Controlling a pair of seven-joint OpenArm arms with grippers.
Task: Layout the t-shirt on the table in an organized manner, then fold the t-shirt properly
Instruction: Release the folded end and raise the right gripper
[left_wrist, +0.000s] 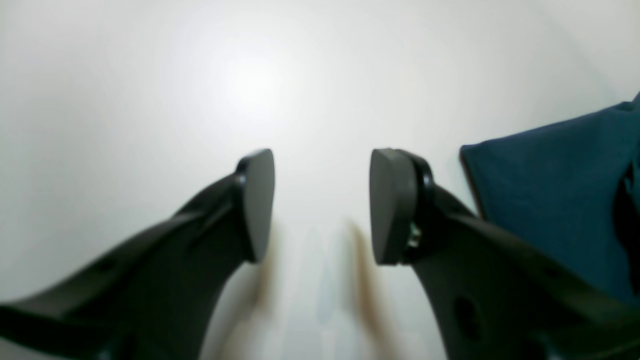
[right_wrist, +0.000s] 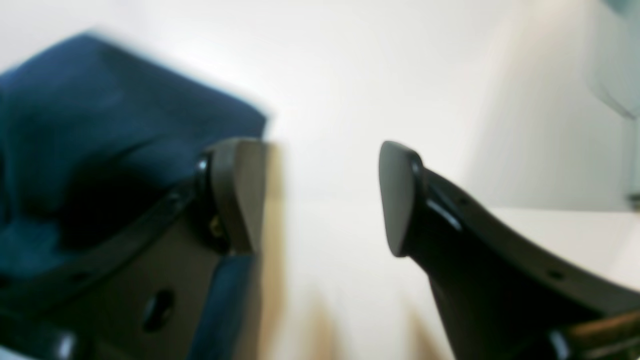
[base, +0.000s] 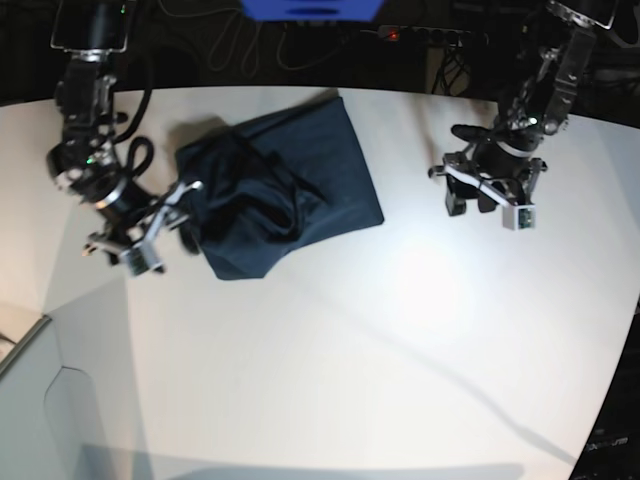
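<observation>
We see the t-shirt (base: 285, 190) lying crumpled and partly folded over itself on the white tabletop (base: 380, 340), toward ten o'clock from the tabletop's middle in the base view, its smoother half reaching toward twelve. At the shirt's eight o'clock edge sits the right hand (base: 160, 228), fingers spread wide with nothing between them; in its wrist view the dark blue cloth (right_wrist: 100, 140) lies just beside one finger (right_wrist: 240, 195), though blur keeps us from telling whether they touch. Well apart, at three o'clock from the shirt, the left hand (base: 487, 192) hangs over bare tabletop (left_wrist: 150, 100), its fingers parted around nothing, a shirt corner (left_wrist: 550, 185) to its side.
</observation>
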